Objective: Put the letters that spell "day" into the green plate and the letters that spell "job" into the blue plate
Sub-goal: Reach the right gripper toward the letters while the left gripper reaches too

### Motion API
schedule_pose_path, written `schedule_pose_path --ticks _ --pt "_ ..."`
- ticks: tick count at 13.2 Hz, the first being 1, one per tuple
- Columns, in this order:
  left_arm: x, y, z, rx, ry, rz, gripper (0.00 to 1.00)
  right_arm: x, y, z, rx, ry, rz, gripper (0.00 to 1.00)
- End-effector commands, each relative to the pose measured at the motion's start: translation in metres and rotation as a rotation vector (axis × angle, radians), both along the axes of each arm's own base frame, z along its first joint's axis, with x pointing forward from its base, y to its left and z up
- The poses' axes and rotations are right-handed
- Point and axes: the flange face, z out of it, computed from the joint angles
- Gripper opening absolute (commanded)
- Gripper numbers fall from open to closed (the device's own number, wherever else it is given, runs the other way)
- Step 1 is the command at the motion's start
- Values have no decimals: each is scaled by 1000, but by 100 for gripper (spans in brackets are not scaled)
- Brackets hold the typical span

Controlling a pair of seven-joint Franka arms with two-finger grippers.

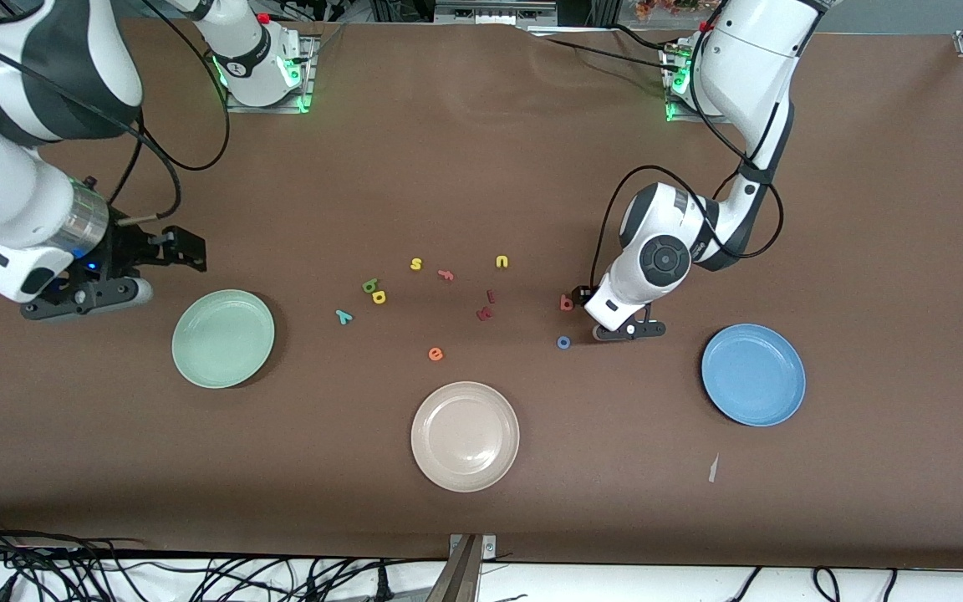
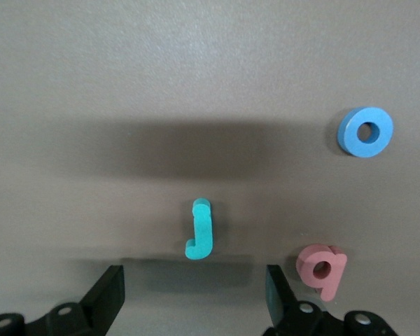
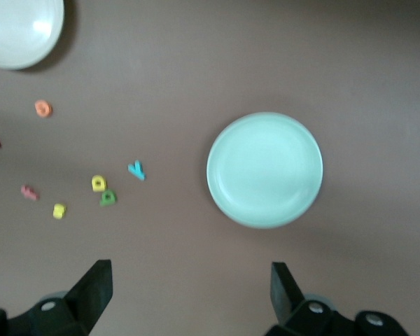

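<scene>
Two grippers are in play, and yours to watch is the left gripper (image 2: 189, 294): it hangs low over the table with its fingers (image 2: 105, 294) spread wide and nothing between them. In the left wrist view the teal "j" (image 2: 199, 229) lies flat on the brown table (image 1: 481, 502), just clear of the fingertips and roughly centred on the gap between them. The salmon "b" (image 2: 322, 269) sits right beside one finger, and the blue "o" (image 2: 365, 131) lies a little apart from both. In the front view the "j" is hidden under the arm.

You have the blue plate (image 1: 753, 374) toward the left arm's end of the table, near this gripper.

The right gripper (image 3: 189, 297) is moving, fingers wide and holding nothing, beside the green plate (image 1: 223, 338). The olive "d" (image 1: 369, 286) and yellow "a" (image 1: 379, 297) touch each other mid-table; the teal "y" (image 1: 343, 316) lies just nearer the front camera.
</scene>
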Motion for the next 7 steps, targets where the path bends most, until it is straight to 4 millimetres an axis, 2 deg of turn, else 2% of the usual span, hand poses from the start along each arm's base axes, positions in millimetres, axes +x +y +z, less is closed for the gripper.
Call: schedule_pose_path --ticks 1,2,4,5,7 --pt "-14 -3 -1 -11 -14 -18 82 12 27 -23 39 -38 45 100" --pt "-14 -3 -2 -12 -20 -18 76 16 33 -42 40 -22 45 100" --pt "-12 -6 -6 -12 -20 -21 72 25 35 -79 42 -48 42 100" --pt "-11 -6 -5 -13 -23 -18 71 25 37 -97 43 -68 43 100" --pt "-10 -5 -5 -12 -24 -15 61 14 47 -132 55 -105 54 100"
